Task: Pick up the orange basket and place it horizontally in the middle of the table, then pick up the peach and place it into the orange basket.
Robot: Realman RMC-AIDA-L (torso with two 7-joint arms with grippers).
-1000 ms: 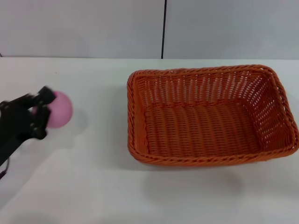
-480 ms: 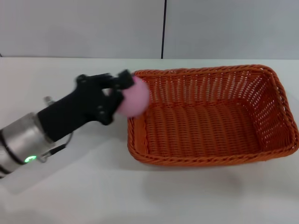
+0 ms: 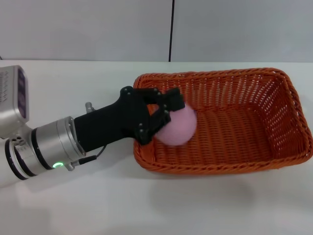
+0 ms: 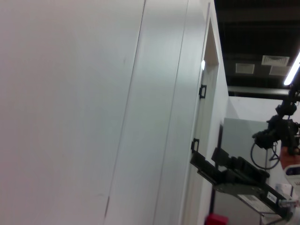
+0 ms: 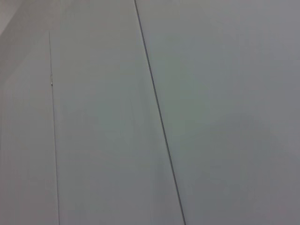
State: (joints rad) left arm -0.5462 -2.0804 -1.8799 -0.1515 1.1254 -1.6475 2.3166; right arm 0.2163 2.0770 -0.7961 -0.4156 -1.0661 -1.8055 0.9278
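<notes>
Peach in L gripper, over basket

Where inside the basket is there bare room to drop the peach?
The basket floor is bare from the peach across to its right wall. The left end is crowded: the left gripper, shut on the peach, reaches over the left rim there.

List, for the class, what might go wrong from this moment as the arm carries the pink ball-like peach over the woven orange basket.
1. The left gripper holds the pale-pink round peach just inside the left rim of the orange woven wicker basket. The black jaws sit close to that braided rim and might catch or nudge it.
2. Released here, the round peach could roll across the basket's floor.
3. A snag might shift the basket on the white table.
</notes>
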